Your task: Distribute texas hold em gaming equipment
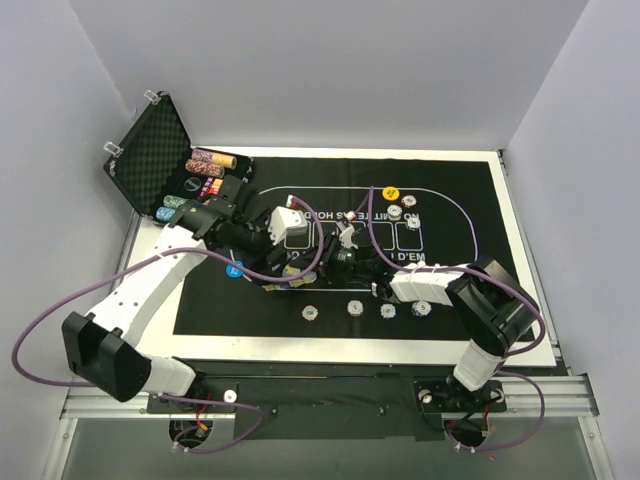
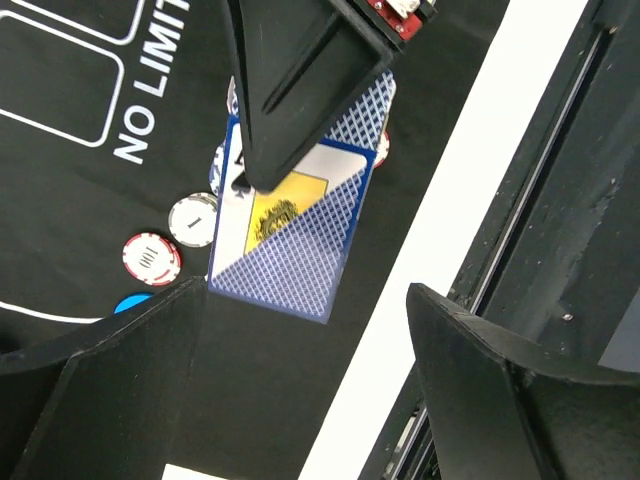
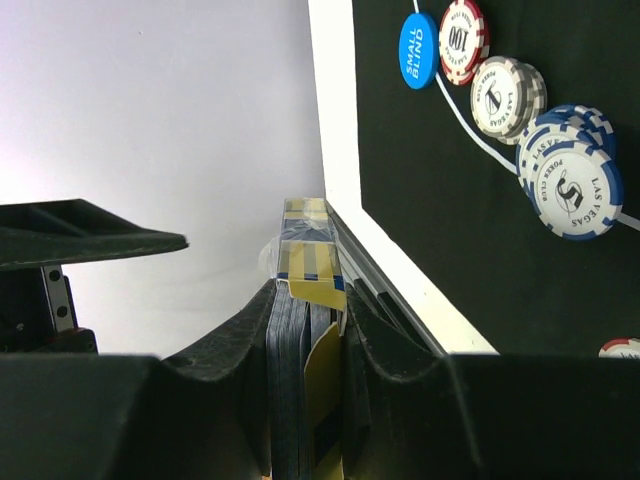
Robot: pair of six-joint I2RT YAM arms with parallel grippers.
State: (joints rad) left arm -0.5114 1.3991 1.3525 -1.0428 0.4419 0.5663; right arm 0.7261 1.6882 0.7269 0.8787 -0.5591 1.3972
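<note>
Over felt mat | left fingers spread wide, empty | right fingers pinching card deck

A black felt mat printed with white lines and lettering is shown. At centre, playing cards are patterned in blue crosshatch, with a white area bearing a yellow and black emblem. At left, a red-and-white striped chip and a white chip are seen. In the right wrist view, upper right, a blue disc button is lettered in white, and blue-and-white chips are banded at the rim.
</note>
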